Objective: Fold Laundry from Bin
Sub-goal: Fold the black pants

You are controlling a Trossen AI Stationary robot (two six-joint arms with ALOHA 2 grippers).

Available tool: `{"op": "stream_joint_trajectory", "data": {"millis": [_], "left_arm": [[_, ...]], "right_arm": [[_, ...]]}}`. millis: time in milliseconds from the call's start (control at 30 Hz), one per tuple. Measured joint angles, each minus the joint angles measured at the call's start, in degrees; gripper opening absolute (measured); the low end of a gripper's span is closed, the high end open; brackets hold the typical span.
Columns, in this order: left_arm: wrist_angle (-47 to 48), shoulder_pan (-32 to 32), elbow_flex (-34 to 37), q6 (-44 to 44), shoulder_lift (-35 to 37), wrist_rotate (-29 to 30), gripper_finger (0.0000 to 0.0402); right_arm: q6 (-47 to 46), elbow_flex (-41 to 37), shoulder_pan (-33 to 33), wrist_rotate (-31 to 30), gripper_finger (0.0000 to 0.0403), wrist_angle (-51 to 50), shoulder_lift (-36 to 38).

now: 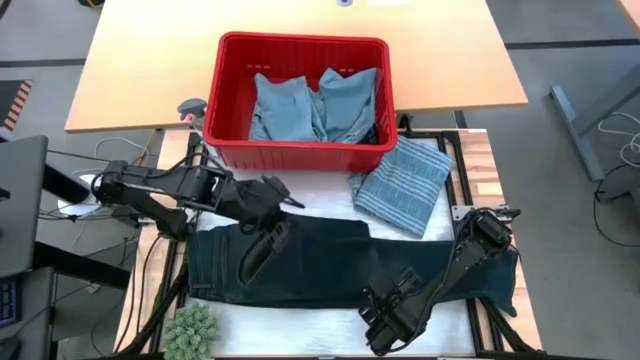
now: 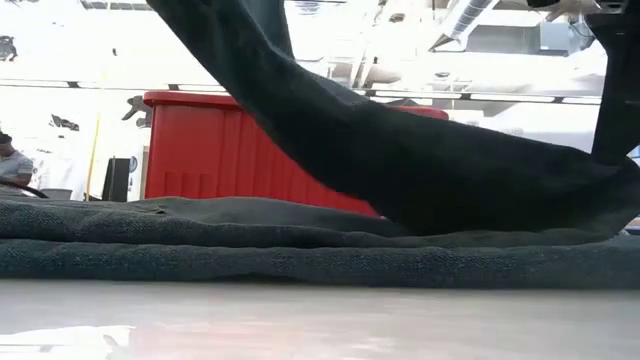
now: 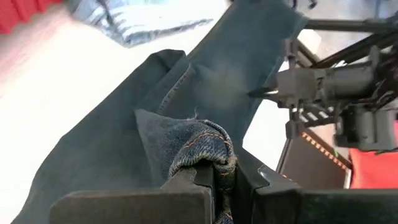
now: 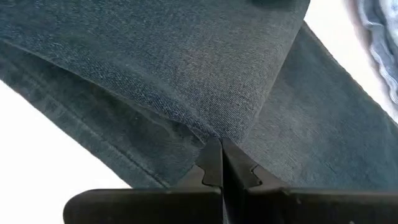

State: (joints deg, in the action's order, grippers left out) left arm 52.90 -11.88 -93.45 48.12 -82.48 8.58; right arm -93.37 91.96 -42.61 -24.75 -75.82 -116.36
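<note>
L gripper [image 3: 214, 177] & R gripper [image 4: 221, 163] both clenched on dark navy denim jeans [image 1: 300, 262], spread below red plastic bin [image 1: 300, 150] w/ light blue garments [image 1: 310, 105].

The white work surface [image 1: 320, 205] is covered across its front by dark jeans [image 1: 320, 262], with a striped cloth [image 1: 405, 185], a red bin [image 1: 300, 152] and a green plant [image 1: 192, 330] set beside them.
</note>
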Motion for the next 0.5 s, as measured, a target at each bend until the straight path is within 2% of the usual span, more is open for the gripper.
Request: {"op": "stream_joint_trajectory", "data": {"millis": [167, 500], "left_arm": [[-5.0, 1.8, 0.0, -0.5, 0.0, -0.8, 0.0002], [-0.2, 1.2, 0.0, 0.9, -2.8, 1.0, 0.0001]], "right_arm": [[-5.0, 0.0, -0.2, -0.9, 0.0017, -1.0, 0.0], [-9.0, -1.5, -0.7, -0.6, 0.0017, -1.6, -0.2]]}}
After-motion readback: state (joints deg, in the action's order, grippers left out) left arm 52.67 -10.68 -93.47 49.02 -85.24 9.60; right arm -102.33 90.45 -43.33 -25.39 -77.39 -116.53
